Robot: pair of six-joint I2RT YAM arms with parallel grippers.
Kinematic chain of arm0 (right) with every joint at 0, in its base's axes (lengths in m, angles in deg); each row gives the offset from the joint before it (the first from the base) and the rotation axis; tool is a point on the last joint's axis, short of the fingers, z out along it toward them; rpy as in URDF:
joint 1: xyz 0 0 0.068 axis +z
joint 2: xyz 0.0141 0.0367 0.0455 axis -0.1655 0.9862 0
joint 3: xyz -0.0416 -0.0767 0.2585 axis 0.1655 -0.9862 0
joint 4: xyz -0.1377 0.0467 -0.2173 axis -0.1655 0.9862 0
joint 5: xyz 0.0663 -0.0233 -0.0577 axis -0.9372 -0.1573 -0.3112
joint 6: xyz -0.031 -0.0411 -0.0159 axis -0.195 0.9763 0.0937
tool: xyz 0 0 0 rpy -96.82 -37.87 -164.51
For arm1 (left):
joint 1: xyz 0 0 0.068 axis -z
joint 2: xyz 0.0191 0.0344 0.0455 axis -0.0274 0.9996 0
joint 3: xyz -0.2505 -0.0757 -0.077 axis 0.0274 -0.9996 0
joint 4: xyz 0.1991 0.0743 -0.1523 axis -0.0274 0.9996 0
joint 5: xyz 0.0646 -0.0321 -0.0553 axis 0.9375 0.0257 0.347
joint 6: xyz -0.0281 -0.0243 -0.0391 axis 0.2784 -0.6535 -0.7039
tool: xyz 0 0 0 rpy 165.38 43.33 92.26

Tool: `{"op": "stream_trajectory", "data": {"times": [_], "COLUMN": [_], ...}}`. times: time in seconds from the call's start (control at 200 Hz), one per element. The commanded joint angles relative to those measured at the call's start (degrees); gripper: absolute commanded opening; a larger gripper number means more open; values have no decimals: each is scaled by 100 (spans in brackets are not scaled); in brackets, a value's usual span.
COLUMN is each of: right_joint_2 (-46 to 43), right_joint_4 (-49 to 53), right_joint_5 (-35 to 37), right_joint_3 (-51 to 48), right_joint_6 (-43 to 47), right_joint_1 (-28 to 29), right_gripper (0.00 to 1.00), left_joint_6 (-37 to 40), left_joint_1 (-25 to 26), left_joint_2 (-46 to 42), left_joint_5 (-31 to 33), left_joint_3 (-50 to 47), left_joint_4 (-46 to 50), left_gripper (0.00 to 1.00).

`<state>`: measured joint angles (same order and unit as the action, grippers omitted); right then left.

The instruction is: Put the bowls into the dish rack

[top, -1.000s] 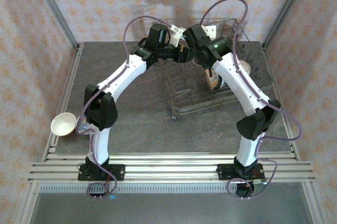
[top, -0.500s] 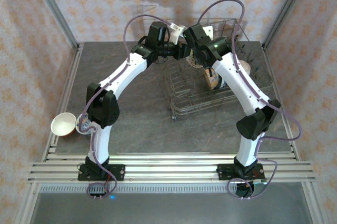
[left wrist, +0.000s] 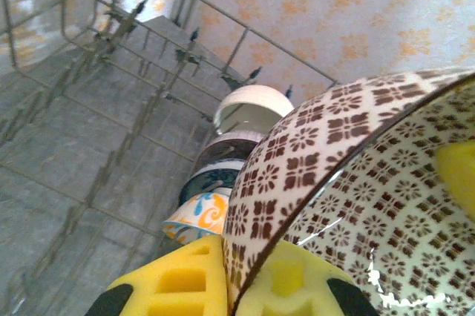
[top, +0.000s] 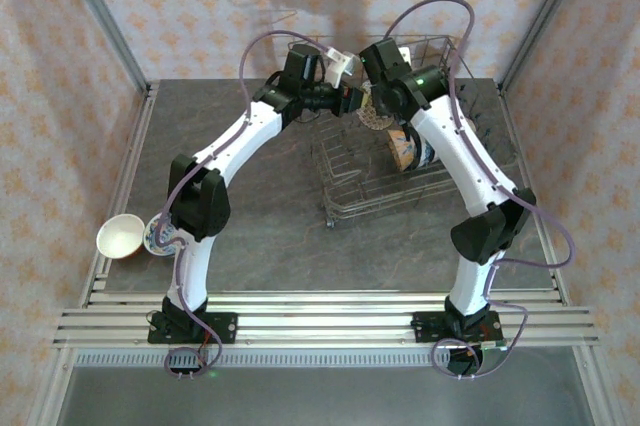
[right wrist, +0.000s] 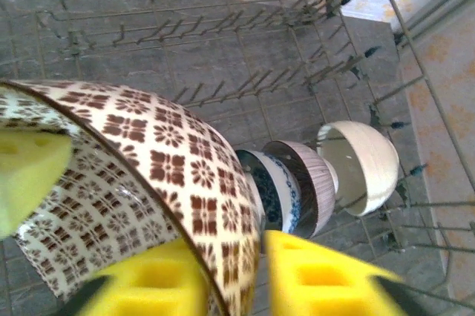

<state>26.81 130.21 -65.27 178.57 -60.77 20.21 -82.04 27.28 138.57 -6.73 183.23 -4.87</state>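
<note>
Top external: brown-patterned bowl (left wrist: 312, 153) gripped above the dish rack (top: 350, 201)

At 8 o'clock on the table (top: 270, 226): cream bowl (top: 120, 236), patterned bowl (top: 155, 238) just beside it. Toward 12 o'clock, left gripper (left wrist: 234, 286) clamped on the brown-patterned bowl's rim, yellow pads (left wrist: 178, 286) pressed to both faces. Right gripper (right wrist: 245, 286) straddling the same rim, jaws apart, a thin gap beside the wall. At 1 o'clock, inside the dish rack, stood on edge in a close row: orange-and-blue bowl (left wrist: 197, 216), blue bowl (left wrist: 211, 182), striped bowl (left wrist: 234, 145), racked cream bowl (left wrist: 252, 104).
</note>
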Motion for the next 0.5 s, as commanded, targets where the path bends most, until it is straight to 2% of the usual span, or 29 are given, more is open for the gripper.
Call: {"op": "stream_trajectory", "data": {"times": [0.0,0.05,0.125,0.49], "right_joint_2": [-218,-374,-621,-1055], "right_joint_4": [-171,-324,-589,-989], "right_joint_5": [-614,-867,-1354,-3263], "right_joint_3": [-156,-348,-661,-1116], "right_joint_6": [62,84,141,506], "right_joint_1": [-178,-296,-471,-1081], "right_gripper": [45,55,64,99], "left_joint_6": [-90,-84,-137,-478], "left_joint_1": [-22,-27,-42,-128], "left_joint_2": [-13,-9,13,296], "left_joint_5": [-468,-505,-606,-1166], "left_joint_3": [197,196,170,305], "left_joint_4": [-693,-746,-958,-2099], "left_gripper": [0,0,0,0]}}
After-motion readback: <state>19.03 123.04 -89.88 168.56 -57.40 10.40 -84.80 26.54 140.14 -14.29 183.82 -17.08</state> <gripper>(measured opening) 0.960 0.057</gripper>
